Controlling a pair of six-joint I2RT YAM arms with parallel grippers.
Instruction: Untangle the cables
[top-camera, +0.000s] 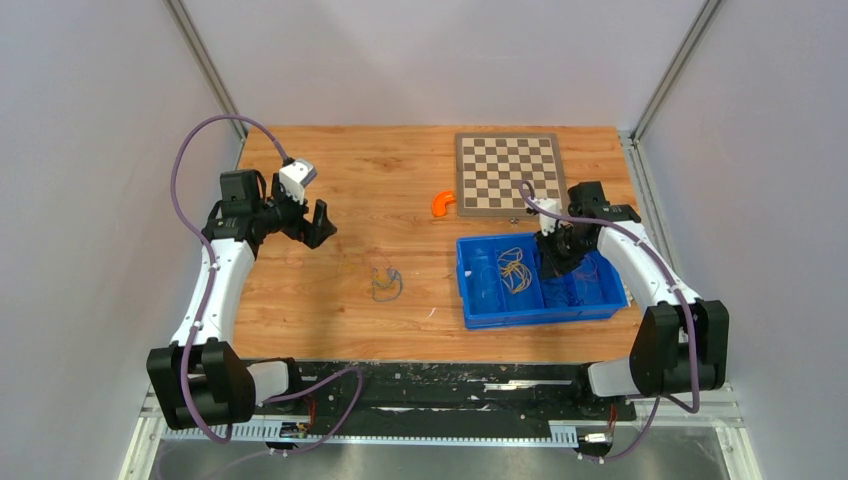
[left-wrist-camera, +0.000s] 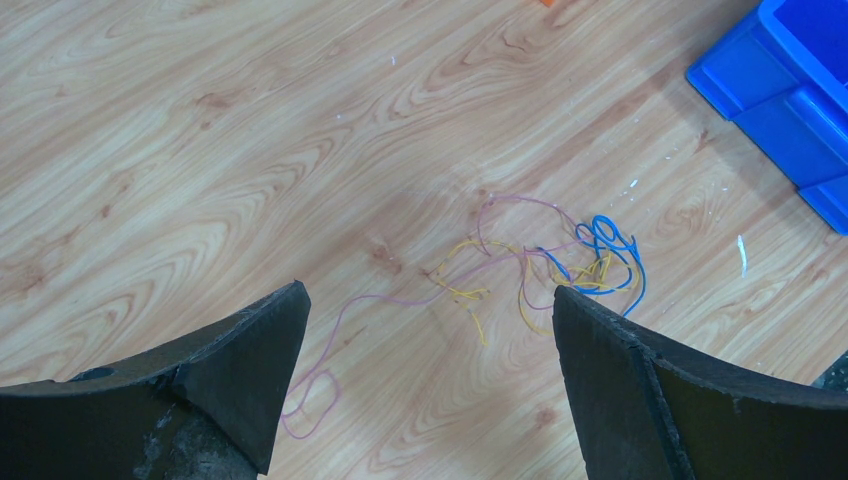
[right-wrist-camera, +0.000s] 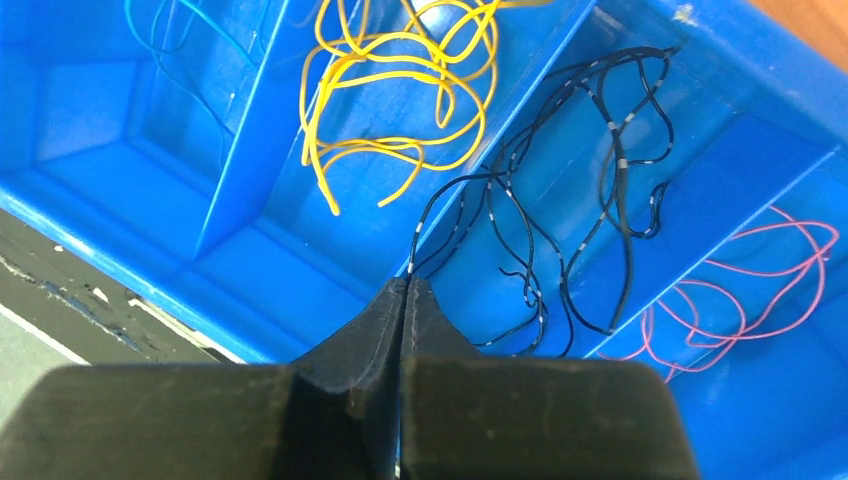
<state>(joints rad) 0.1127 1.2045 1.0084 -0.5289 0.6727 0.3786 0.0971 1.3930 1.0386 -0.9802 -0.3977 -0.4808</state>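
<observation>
- Wooden counter (top-camera: 330, 160): left gripper (left-wrist-camera: 425, 295) hovers over it, jaws wide.
- Tangled cables (left-wrist-camera: 540, 260), pink, yellow and blue, lie on the counter between the arms.
- Blue bin (top-camera: 530, 318): right gripper (right-wrist-camera: 405, 285) pinches a black cable (right-wrist-camera: 560, 170) in closed jaws, beside yellow cables (right-wrist-camera: 400, 70).

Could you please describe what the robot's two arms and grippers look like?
The left arm and right arm have curved white links and black joints; a thick lilac hose runs along each. The left gripper and right gripper have matte black, wedge-shaped fingers.
</observation>
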